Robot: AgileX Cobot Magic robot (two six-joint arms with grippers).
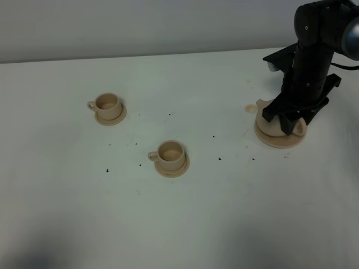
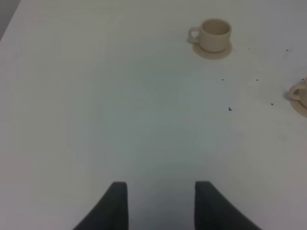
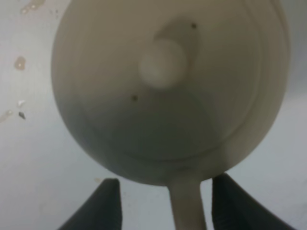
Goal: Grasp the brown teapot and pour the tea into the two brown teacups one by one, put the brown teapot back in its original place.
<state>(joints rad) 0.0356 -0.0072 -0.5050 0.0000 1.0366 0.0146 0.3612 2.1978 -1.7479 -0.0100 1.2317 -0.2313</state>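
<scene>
On the right of the white table [image 1: 185,224], as the high camera sees it, the brown teapot [image 1: 271,128] sits on its wide saucer [image 1: 280,142]. Its short spout [image 1: 261,105] points to the left of that view. My right pincer [image 1: 287,116] hangs straight over the pot and hides most of it. From that wrist I look down on the lid knob [image 3: 163,64], and the loop handle [image 3: 187,206] runs between my two dark fingers [image 3: 103,208]. They stand wide, with a strip of table showing on each side of the handle, so I have hold of nothing.

A brown stain [image 1: 249,107] marks the table just beside the spout. Well apart to the left, the near teacup [image 1: 170,152] stands upright on its small saucer [image 1: 178,167]. The far teacup [image 1: 106,102] stands upright on another small saucer [image 1: 115,119]. Both handles point to the left of the high view. Dark specks [image 1: 215,136] lie scattered between the cups and the pot.

My left pincer [image 2: 160,191], seen from its own wrist, hangs above the table with fingers parted and nothing between them. The far teacup is well ahead of it.
</scene>
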